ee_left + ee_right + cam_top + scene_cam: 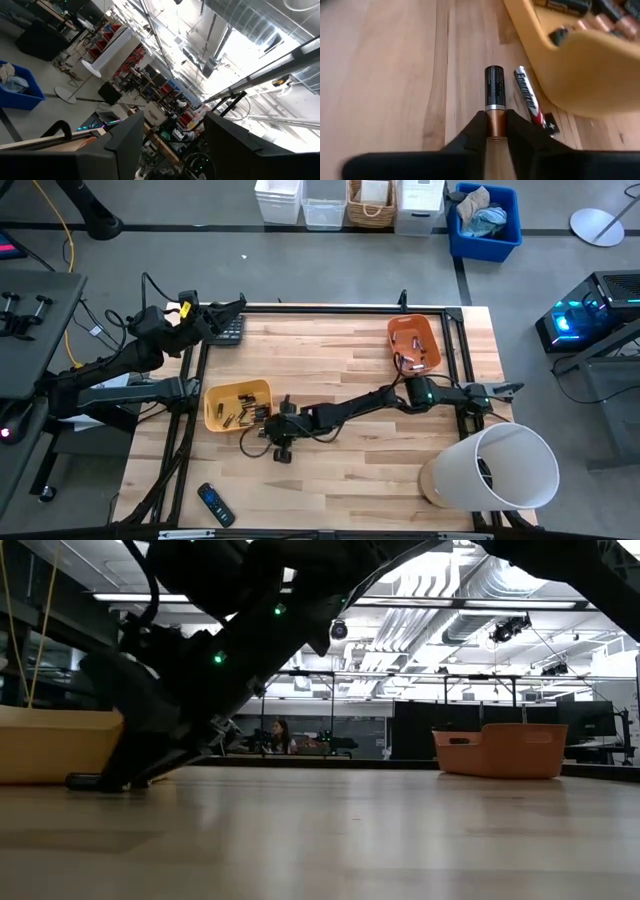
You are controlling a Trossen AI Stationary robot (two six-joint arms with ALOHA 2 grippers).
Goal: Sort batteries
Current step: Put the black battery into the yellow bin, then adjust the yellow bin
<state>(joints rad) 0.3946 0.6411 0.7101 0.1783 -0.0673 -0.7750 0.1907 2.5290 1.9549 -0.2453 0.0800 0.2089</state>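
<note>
Right gripper [496, 131] is low on the worktop [340, 480] just beside the yellow bin [238, 404], fingers [470, 132] pinching the coppery end of a black-and-copper battery [495, 97] lying flat. A silver-and-red battery [530, 100] lies alongside it, between it and the bin wall. More batteries [245, 412] sit in the yellow bin, a few in the orange bin [414, 343]. Left gripper [172, 145] is raised off the worktop's left edge near the calculator [230, 330], fingers spread, empty.

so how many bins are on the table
2. A yellow bin of batteries sits toward the table's left side, next to the right hand. An orange bin sits near the far right corner. None look hidden.
</note>
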